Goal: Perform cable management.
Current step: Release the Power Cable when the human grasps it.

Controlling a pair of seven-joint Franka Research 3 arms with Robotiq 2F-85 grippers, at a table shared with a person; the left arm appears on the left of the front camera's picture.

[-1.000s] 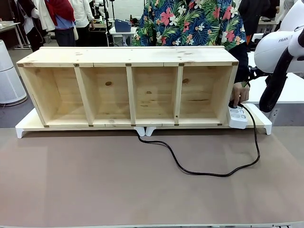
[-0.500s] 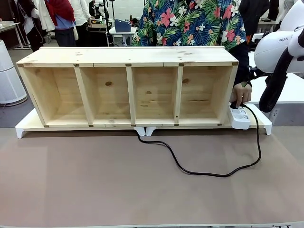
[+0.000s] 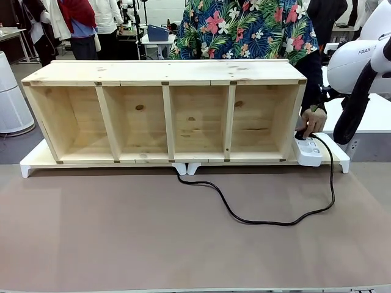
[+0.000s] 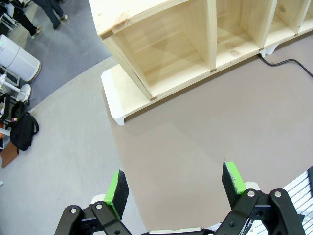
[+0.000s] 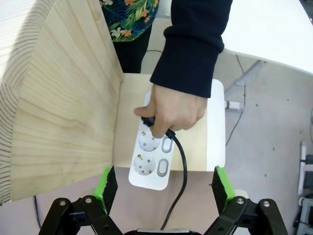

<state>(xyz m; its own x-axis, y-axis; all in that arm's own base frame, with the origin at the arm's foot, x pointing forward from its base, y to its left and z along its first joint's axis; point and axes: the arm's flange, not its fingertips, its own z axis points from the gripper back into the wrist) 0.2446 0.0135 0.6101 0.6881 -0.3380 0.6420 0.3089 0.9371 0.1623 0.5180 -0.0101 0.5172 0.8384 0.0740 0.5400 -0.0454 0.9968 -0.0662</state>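
currently, right gripper (image 5: 163, 188): jaws spread wide, holding nothing, hovering above the power strip (image 5: 152, 163). just ahead of its fingertips, the person's hand (image 5: 172, 110) pinches the plug at the strip's far socket. cable (image 3: 263, 221): runs from that plug, loops loosely over the brown mat (image 3: 122, 232), ends under the wooden shelf (image 3: 165, 113). left gripper (image 4: 177, 185): jaws apart, empty, well away from the cord. progress: judged early; cord untidied, neither gripper on it.

shelf (image 3: 165, 110) rear | cable (image 3: 256, 220) front (strip (image 3: 306, 150) right of shelf)
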